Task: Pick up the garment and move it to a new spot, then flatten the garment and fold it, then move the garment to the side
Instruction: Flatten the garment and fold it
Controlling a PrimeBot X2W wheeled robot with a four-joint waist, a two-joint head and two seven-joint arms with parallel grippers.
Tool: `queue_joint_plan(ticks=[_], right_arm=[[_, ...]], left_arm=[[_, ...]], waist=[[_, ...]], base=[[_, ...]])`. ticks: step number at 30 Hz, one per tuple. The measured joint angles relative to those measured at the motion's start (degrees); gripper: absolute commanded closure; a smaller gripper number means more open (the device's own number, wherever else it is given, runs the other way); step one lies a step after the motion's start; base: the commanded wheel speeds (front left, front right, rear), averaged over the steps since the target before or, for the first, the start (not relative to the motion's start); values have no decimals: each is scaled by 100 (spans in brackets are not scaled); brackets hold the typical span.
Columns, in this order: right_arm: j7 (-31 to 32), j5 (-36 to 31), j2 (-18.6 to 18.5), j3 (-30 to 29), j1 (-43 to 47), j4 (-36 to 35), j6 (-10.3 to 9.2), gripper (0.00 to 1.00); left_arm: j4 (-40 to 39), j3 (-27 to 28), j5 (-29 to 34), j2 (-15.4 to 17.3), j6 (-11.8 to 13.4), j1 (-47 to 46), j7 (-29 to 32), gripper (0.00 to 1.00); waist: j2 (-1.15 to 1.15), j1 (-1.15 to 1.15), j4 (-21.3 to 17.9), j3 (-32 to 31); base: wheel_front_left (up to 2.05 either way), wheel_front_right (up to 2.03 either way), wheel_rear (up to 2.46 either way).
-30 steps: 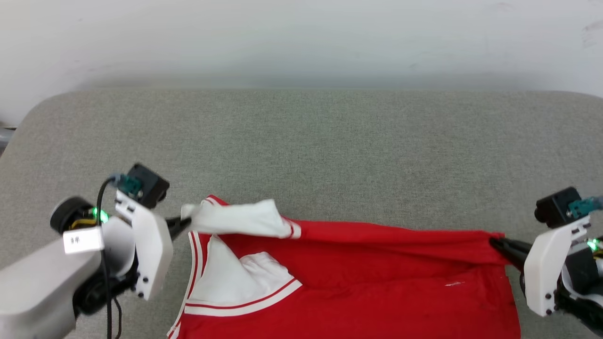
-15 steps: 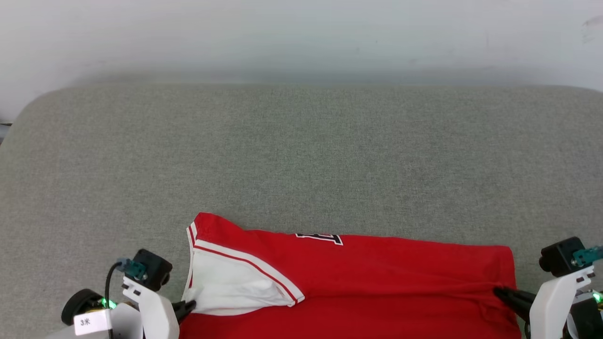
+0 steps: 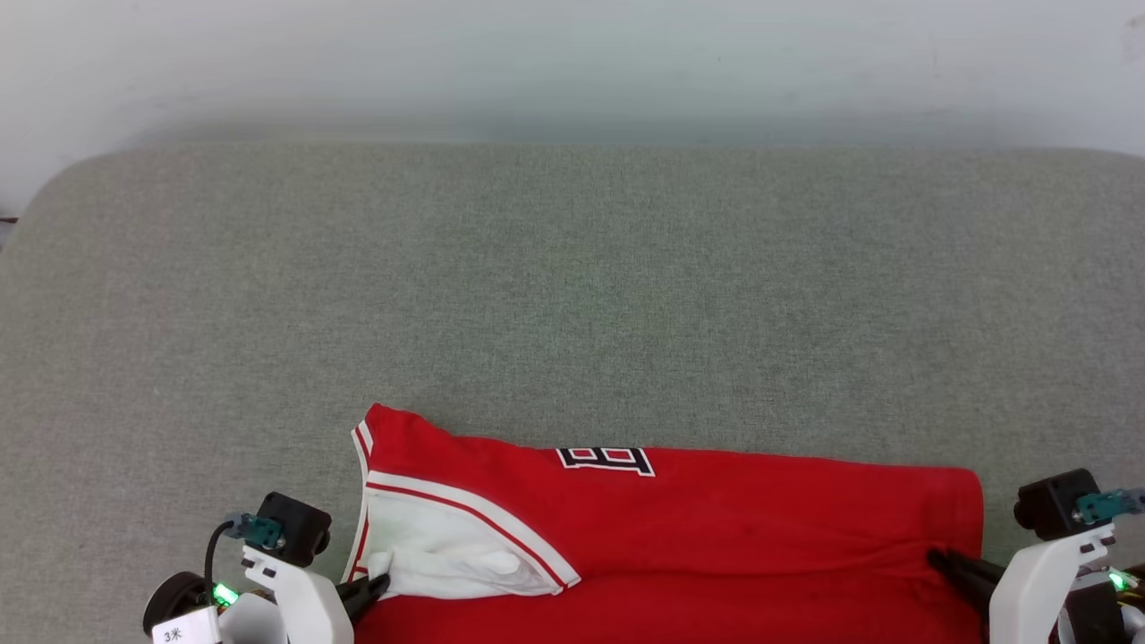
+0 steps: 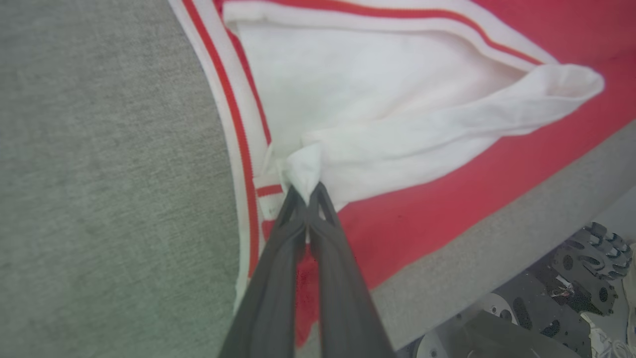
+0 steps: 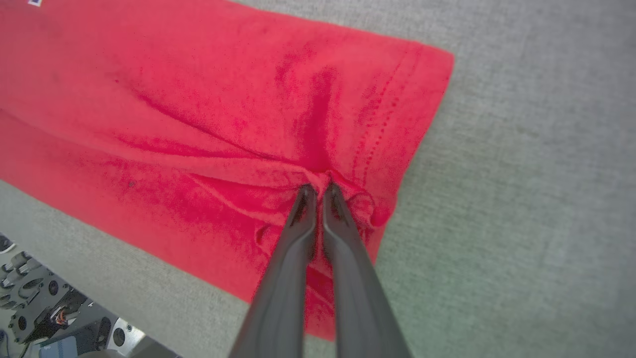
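head view: l gripper (image 3: 382,582) clenched on garment (image 3: 760,510) white sleeve, r gripper (image 3: 933,557) pinching near-right hem; thin bunched pinches cld slip w/ any tug, skewing fold.

White brackets, black camera boxes, dark tapering fingers

Each wrist has a white plastic bracket (image 3: 309,604) topped by a black boxy camera (image 3: 293,526) with a teal connector (image 3: 262,529). On the left one a black cable (image 3: 211,556) loops beside a green light (image 3: 222,593) and a white label (image 3: 174,633) with dark characters. The left gripper (image 4: 308,189) and right gripper (image 5: 318,188) have long dark grey fingers (image 4: 268,298) that narrow to tips with small triangular cut-outs. The base is grey metal with a black toothed wheel (image 4: 594,253).
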Motion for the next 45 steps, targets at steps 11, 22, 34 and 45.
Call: queue_joint_plan(ticks=[11,22,34,45], right_arm=[[-381,-96,-74,-723,329,-906,-2,0],[642,-202,-74,-1714,612,-1391,-1,0],[1841,223,-40,-1924,702,-1103,-2,0],[1997,229,121,-1482,365,-444,-2,0]], left_arm=[[-294,426,243,182,804,269,-1256,0],[-822,1741,1156,-131,2002,711,-1883,0],[-1419,3986,3266,-1088,2315,1984,-1898,0],[-1385,5231,4495,-2170,1726,2625,-1900,0]], waist=[[0,0,12,-388],[0,0,101,-417],[0,0,344,-229],[0,0,597,-13]], base=[[0,0,0],[0,0,0],[0,0,0],[0,0,0]])
